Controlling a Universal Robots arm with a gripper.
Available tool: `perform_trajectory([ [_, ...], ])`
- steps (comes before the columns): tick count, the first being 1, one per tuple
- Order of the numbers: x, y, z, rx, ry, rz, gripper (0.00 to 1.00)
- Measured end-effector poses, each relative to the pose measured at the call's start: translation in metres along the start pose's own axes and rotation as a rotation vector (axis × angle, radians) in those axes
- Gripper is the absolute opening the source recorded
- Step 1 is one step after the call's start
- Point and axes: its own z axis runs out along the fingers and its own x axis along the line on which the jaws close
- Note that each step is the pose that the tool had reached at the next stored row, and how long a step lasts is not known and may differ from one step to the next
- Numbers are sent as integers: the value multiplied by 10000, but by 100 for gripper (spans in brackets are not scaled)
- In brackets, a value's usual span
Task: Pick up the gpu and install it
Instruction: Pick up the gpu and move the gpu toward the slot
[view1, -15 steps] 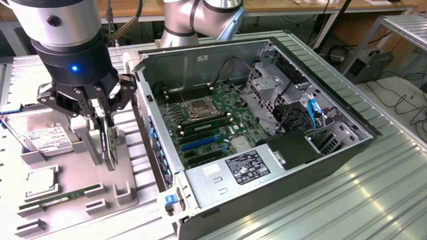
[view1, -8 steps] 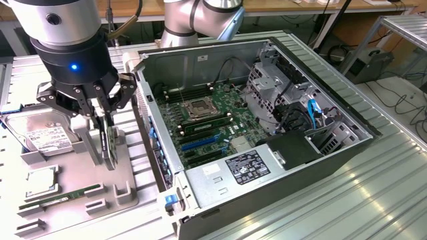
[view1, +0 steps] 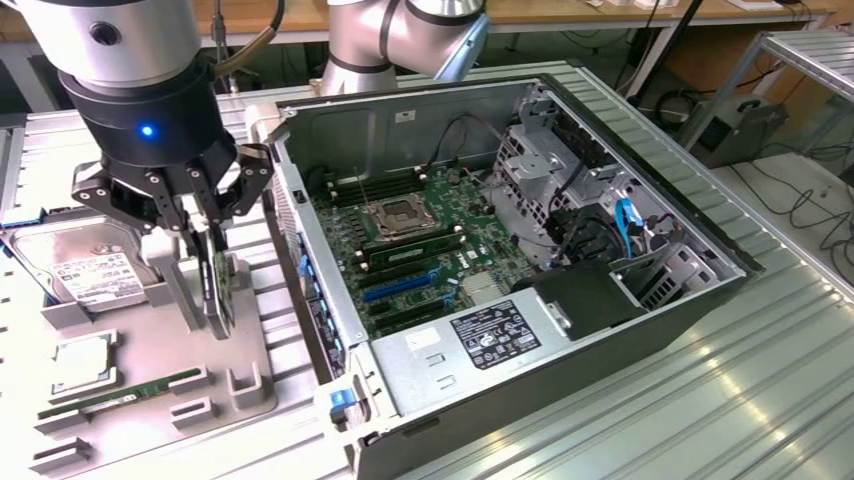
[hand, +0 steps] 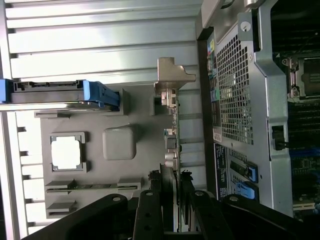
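The gpu (view1: 220, 290) hangs on edge in my gripper above the grey holder tray (view1: 247, 345), at the exterior view's left of the open computer case (view1: 534, 330). My gripper (view1: 207, 250) holds it from above, with one finger pressed against each face of the card. In the wrist view the gpu (hand: 172, 140) appears edge-on, its silver end bracket (hand: 170, 80) at the far end. My gripper (hand: 172, 215) clamps it between two black fingers (hand: 150, 212).
On the grey tray lie a silver hard drive (view1: 87, 270), a square processor (view1: 83, 362) and a green memory stick (view1: 120, 392). Inside the case, the motherboard (view1: 427, 235) has blue card slots (view1: 400, 285). The case's metal wall (view1: 300, 250) stands right beside the gpu.
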Motion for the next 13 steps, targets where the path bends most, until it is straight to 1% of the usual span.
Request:
perform_trajectory([
  [13,-1,2,-36,0,0,-1,27],
])
